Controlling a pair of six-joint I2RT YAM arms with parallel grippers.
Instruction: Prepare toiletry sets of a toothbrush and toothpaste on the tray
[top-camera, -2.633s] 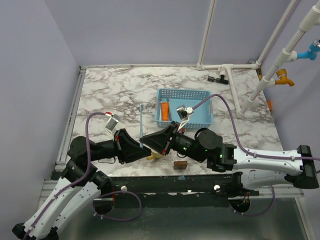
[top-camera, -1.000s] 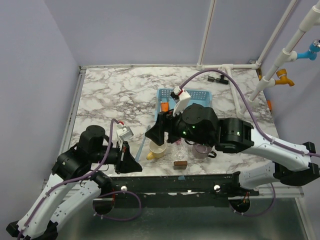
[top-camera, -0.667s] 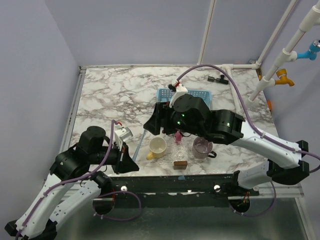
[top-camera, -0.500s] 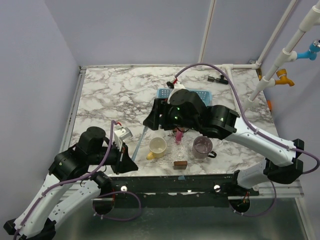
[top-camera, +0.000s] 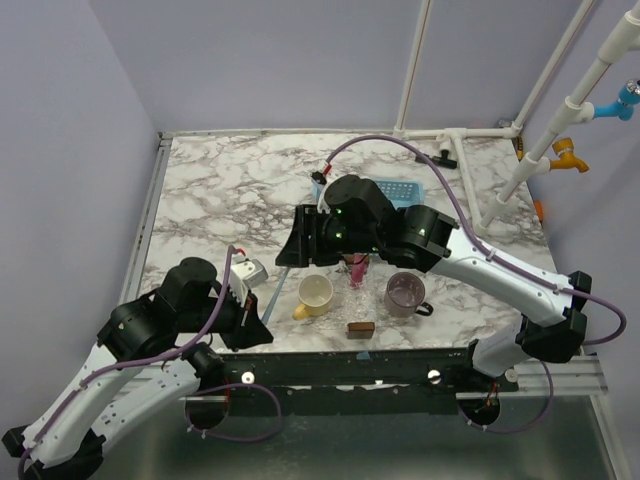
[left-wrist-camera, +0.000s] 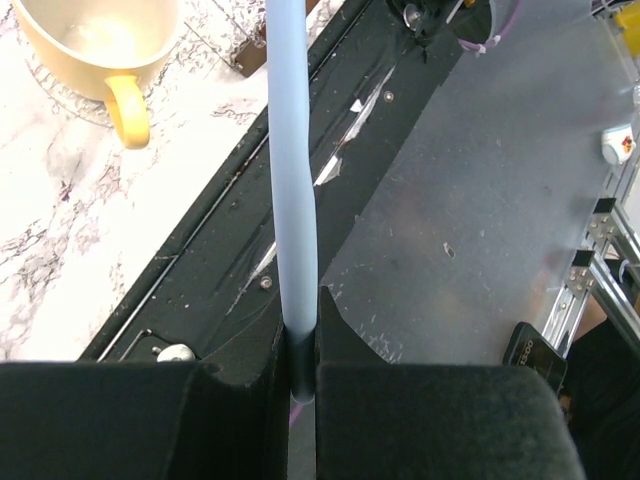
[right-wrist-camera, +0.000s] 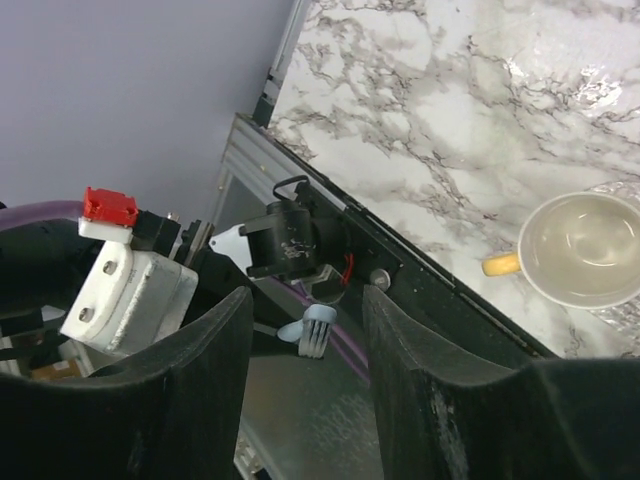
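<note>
1. From above: your left gripper (top-camera: 255, 322) is shut tight on the pale blue toothbrush (top-camera: 271, 296). It holds the brush near the front edge of the table (top-camera: 230, 190), just beside the yellow mug (top-camera: 316, 292). Your right gripper (top-camera: 298, 247) hangs over the far end of the brush. The two arms are close, so one more push could make them bump. The blue basket (top-camera: 402, 188) is mostly hidden under the right arm. I cannot see any toothpaste.

2. From the left wrist: only the very end of the handle is pinched between the jaws. A long stick held like that can tip or slide out if something knocks it. There is floor right below, so a dropped brush may be lost.

3. From the right wrist: the jaws are partly apart and hold nothing. The brush head shows in the gap, farther off. If you close too early or off to one side, you will miss it or flick it away.
</note>
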